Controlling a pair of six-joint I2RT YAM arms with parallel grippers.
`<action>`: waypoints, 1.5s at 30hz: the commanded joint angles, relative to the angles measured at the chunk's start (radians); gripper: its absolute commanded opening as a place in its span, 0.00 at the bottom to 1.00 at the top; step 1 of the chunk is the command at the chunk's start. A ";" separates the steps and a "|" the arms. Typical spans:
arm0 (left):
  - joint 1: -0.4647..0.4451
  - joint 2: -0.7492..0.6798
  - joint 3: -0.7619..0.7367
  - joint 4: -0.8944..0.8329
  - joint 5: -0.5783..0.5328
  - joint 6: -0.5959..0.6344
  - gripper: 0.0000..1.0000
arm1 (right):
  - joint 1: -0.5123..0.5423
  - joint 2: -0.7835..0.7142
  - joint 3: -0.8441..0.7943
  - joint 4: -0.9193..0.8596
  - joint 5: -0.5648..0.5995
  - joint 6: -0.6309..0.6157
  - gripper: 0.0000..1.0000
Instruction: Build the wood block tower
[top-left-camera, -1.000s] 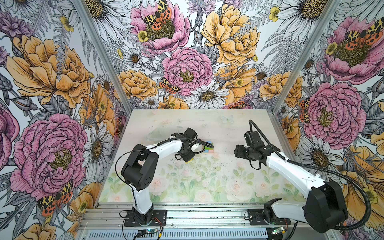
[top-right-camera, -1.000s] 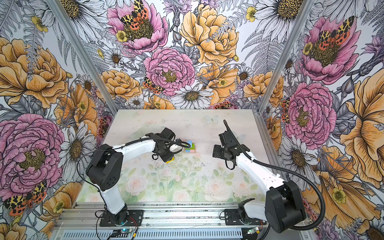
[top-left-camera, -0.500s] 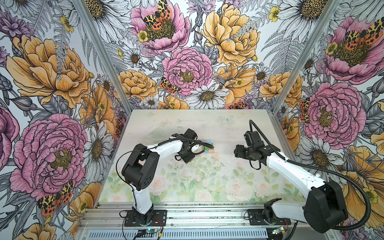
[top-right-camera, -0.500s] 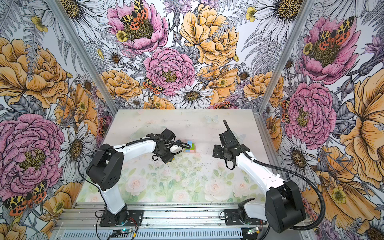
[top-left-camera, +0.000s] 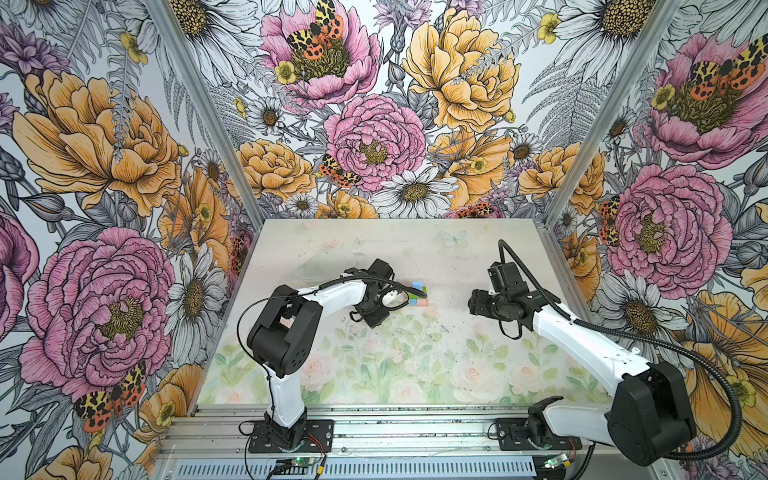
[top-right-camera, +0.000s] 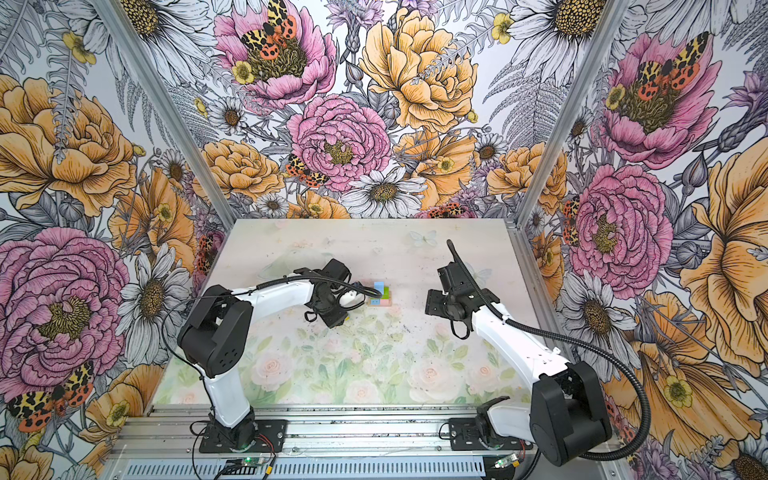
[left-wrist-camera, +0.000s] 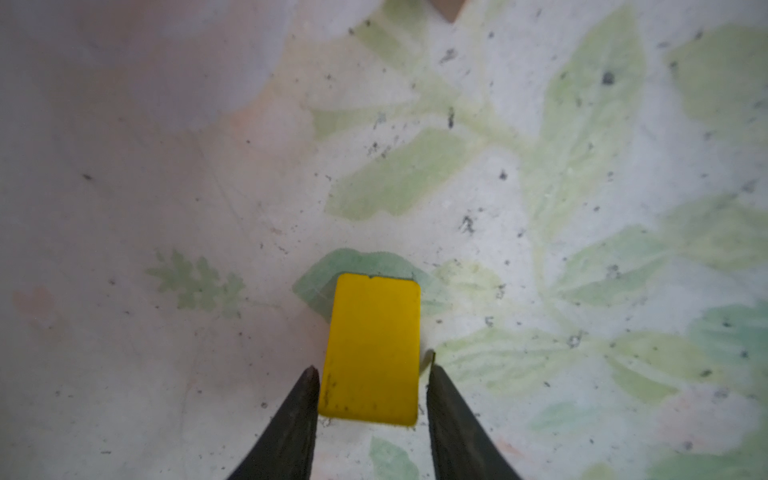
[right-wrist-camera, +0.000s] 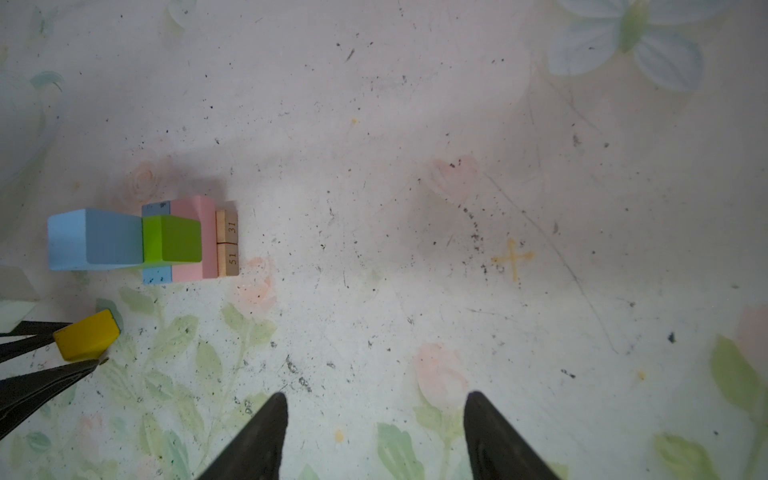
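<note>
Within the left pincer (left-wrist-camera: 372, 362) sits the yellow block (left-wrist-camera: 374, 332).

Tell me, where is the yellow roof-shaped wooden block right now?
The yellow block sits between the left gripper's fingers, in the right wrist view near the part-built tower.

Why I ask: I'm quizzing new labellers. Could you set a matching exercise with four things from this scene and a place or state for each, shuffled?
1. yellow roof-shaped wooden block
2. light blue wooden cube
3. two tan wooden planks
4. right tool

A. open and empty
B. between the fingers of the left tool
C. resting on the green wooden brick
D. lowest, under the pink wooden brick

Pairs: 1-B, 2-C, 3-D, 4-A.
</note>
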 joint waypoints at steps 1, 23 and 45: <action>0.011 0.002 -0.001 0.013 0.036 -0.011 0.44 | -0.007 -0.013 0.006 0.013 -0.006 0.011 0.69; 0.017 -0.002 0.010 0.017 0.042 -0.023 0.42 | -0.007 -0.010 0.004 0.013 -0.006 0.012 0.69; 0.018 0.001 0.026 0.031 0.056 -0.043 0.44 | -0.008 -0.006 0.005 0.016 -0.008 0.011 0.69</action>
